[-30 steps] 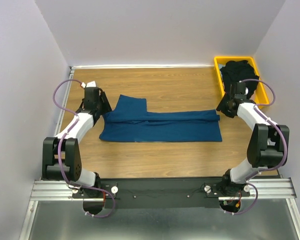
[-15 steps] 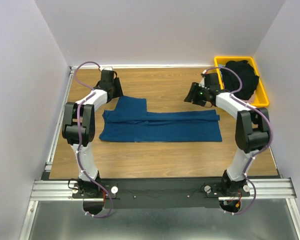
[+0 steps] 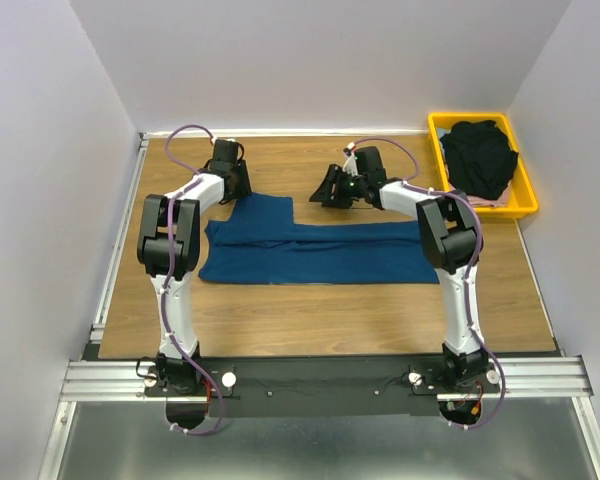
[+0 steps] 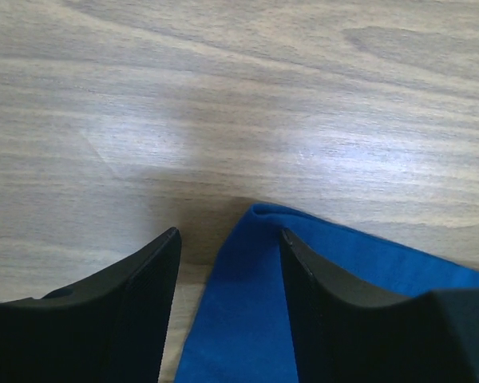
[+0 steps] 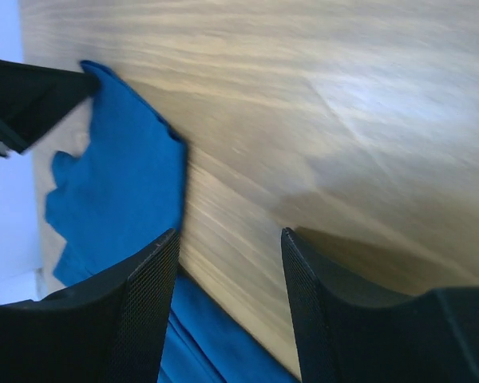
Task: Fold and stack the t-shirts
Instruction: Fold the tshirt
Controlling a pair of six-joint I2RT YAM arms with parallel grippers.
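As right pincer (image 3: 325, 193) swung left, t-shirt (image 3: 320, 255) unmoved

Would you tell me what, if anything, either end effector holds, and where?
Nothing is held: left end effector open around a corner of the blue t-shirt, right end effector open over the table.

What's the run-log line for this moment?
blue t-shirt: flat on table | left gripper: open over its far-left corner | right gripper: open over bare wood | black t-shirt: in yellow tray

T-shirt (image 3: 320, 255) on table (image 3: 320, 320) centre, tray (image 3: 438, 140) far right, shirts (image 3: 480, 155) inside it
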